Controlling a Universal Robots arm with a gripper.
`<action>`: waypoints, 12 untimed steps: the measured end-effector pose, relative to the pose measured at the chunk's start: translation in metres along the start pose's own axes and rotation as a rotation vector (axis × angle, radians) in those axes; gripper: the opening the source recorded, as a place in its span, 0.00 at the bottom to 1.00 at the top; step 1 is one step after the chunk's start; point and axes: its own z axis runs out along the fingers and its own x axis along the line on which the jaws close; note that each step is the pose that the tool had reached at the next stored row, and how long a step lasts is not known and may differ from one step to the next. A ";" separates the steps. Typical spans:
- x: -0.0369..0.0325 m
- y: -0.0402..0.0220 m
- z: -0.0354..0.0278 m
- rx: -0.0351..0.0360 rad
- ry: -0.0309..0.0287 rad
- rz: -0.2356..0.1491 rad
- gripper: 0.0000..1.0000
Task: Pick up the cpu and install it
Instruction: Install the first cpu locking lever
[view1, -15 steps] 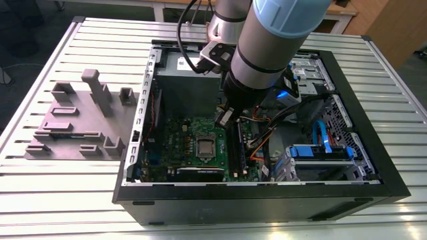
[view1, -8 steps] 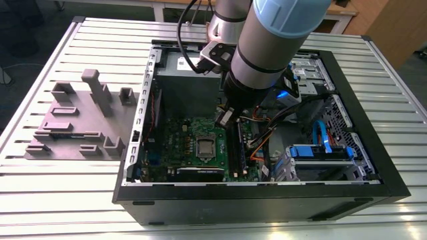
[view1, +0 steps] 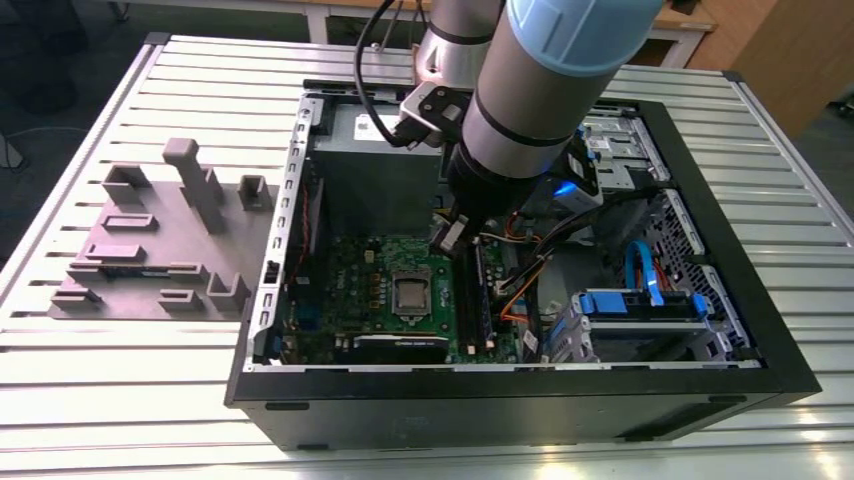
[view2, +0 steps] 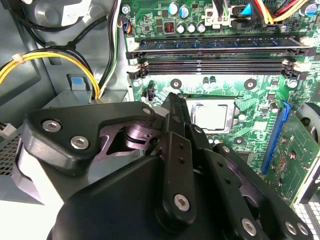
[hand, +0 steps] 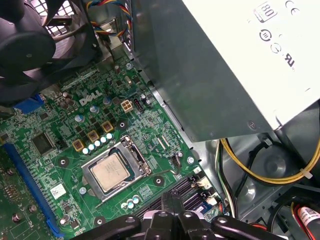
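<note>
The cpu (view1: 411, 290) lies flat in its socket on the green motherboard (view1: 354, 300) inside the open computer case. Its silvery top shows in both wrist views (view2: 210, 116) (hand: 111, 171), framed by the metal socket bracket. My gripper (view1: 449, 238) hangs inside the case just above the board, beside the socket on the side of the memory slots. Its black fingers (view2: 172, 107) stand together with nothing between them, and the gripper (hand: 172, 197) is apart from the chip.
A grey power supply box (hand: 225, 65) with a white label stands close by the socket. Long black memory slots (view2: 215, 65), a black fan (hand: 30, 45), yellow cables (view2: 50, 57) and a blue drive caddy (view1: 641, 305) crowd the case. A grey fixture block (view1: 160, 240) sits on the slatted table.
</note>
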 end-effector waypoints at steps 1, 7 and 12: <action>0.0000 0.0000 0.0000 0.0000 0.0000 0.000 0.10; -0.0001 -0.0002 0.0000 0.0000 0.0000 0.000 0.29; -0.0002 -0.0003 0.0000 0.0000 0.0000 0.000 0.36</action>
